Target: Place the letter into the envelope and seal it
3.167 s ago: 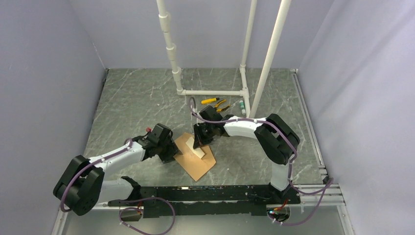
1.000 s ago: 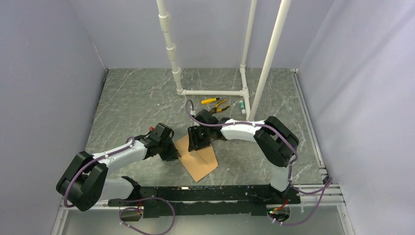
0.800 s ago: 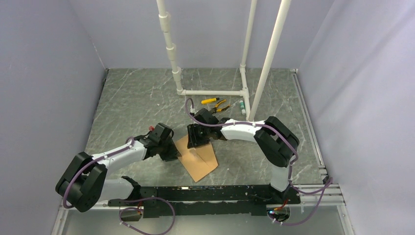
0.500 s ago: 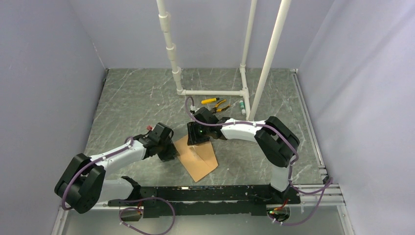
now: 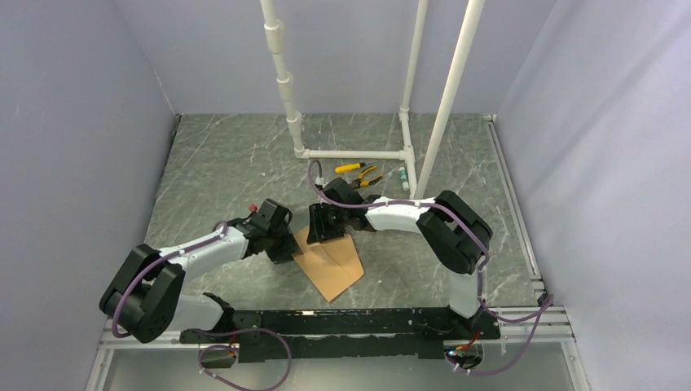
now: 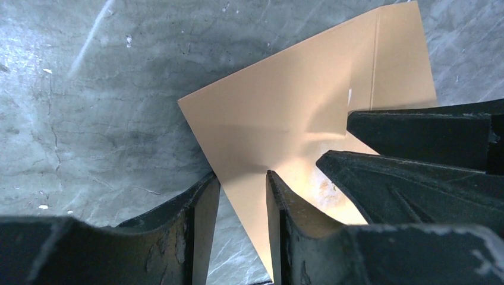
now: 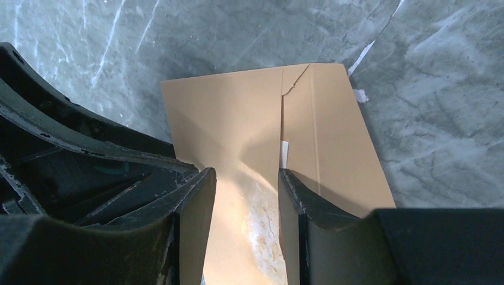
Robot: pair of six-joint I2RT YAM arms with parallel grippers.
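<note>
Left pincer is closing, unlike your open right pincer; with the envelope beneath both, insertion looks done and sealing remains.

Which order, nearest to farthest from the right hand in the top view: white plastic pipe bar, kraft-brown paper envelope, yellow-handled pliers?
1. The kraft-brown paper envelope, directly under the right hand.
2. The yellow-handled pliers, behind it.
3. The white plastic pipe bar, farthest back.

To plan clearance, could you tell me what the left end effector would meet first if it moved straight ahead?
The envelope: its edge lies just ahead of the left end effector, possibly already touching; depth is unclear. The right end effector sits off to the side.
</note>
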